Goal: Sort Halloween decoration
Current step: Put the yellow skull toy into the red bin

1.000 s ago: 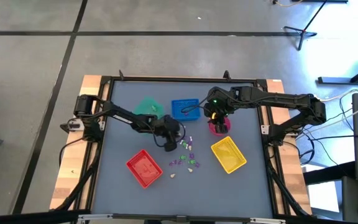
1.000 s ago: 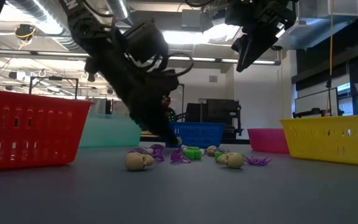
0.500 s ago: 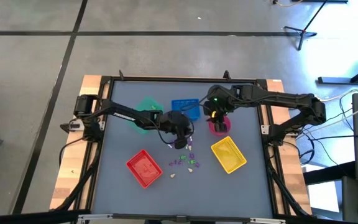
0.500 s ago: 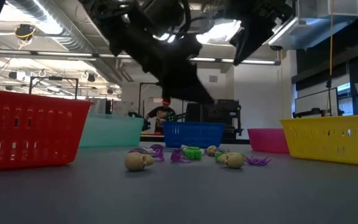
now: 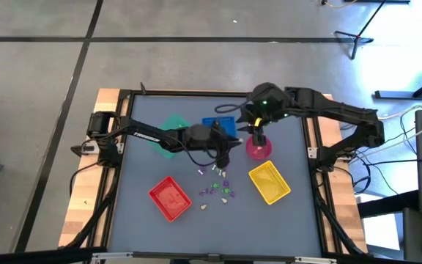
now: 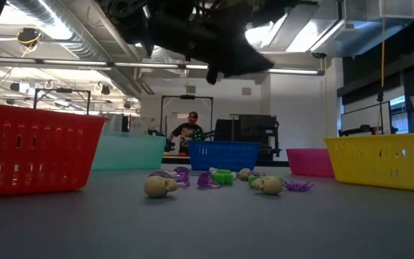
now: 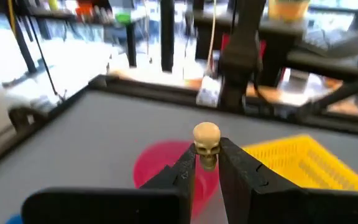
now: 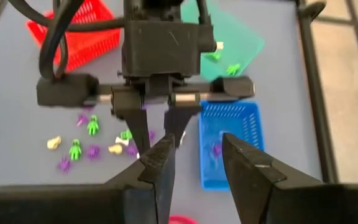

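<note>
Pinching a small skull [image 7: 206, 144], the left pincer [image 7: 207, 163] hangs near the pink bowl [image 7: 160, 168]; right pincer [image 8: 194, 163] gapes empty.

A grey table [image 5: 138, 161] with a dark frame and wooden side strips carried everything. A red tray [image 5: 170, 198] lay toward its front left, a yellow tray [image 5: 269, 182] toward its front right, a green tray [image 5: 168, 127] and a blue tray [image 5: 215, 123] nearer the back, and a pink bowl [image 5: 261, 149] just behind the yellow tray. Between the red and yellow trays the Halloween decoration [image 5: 220, 189] lay scattered: purple, green and pale pieces.
</note>
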